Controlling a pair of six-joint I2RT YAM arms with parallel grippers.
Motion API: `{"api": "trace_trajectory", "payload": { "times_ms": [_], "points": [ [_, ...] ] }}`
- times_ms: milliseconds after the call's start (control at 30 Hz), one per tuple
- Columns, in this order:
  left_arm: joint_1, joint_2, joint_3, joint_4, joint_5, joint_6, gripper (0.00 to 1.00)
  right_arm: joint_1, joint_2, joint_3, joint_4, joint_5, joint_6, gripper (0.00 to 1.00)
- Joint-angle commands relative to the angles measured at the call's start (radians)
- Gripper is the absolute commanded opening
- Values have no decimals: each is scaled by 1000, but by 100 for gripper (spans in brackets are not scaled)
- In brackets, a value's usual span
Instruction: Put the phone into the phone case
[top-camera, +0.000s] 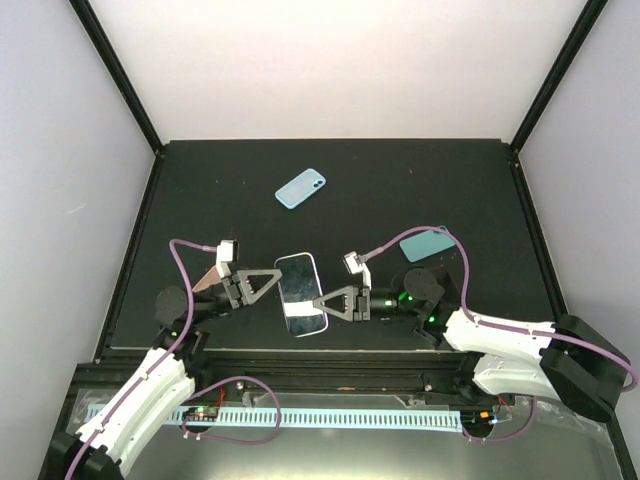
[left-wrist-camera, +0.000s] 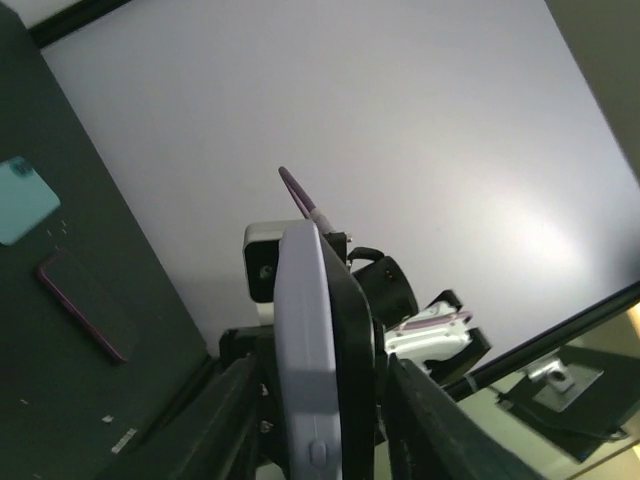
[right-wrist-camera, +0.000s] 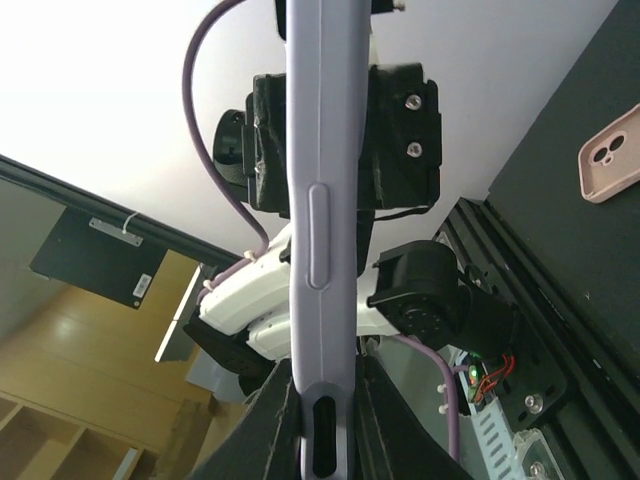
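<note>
A black table (top-camera: 400, 180) is seen from above, walled in by pale panels. The left arm (top-camera: 140, 400) and the right arm (top-camera: 510, 350) are bolted at its near edge and are turned inward toward each other.

The phone (top-camera: 300, 293) is held above the near middle of the table, between the two grippers, with its glossy screen facing up. It sits in a lilac case (right-wrist-camera: 320, 200), which the wrist views show edge-on with a side button and a port slot. In the left wrist view the phone's dark body is seen along one face of the case.

The right gripper (top-camera: 322, 300) is pinched on the phone's right edge, and its fingers (right-wrist-camera: 278, 430) are pressed against both faces of the case. The left gripper (top-camera: 272, 284) is set at the phone's left edge. Its fingers (left-wrist-camera: 235, 410) stand on either side of the phone, but whether they press on it cannot be told.

A blue case (top-camera: 300, 188) lies well apart at the far middle of the table. A teal case (top-camera: 427, 244) lies to the right, near the right arm. A pink case (right-wrist-camera: 610, 150) lies by the left gripper. A dark case (left-wrist-camera: 85, 305) with a magenta rim is seen near the teal one.
</note>
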Motion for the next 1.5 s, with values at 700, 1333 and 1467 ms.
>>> {"api": "trace_trajectory", "payload": {
  "times_ms": [700,1333,1467],
  "points": [
    [4,15,63,-278,30,95,6,13,5,30,-80,107,-30,17],
    [-1,9,8,-242,87,47,62,12,-122,6,-102,443,49,15],
    [-19,41,16,-211,100,42,64,11,-121,15,-115,457,48,15]
  ]
}}
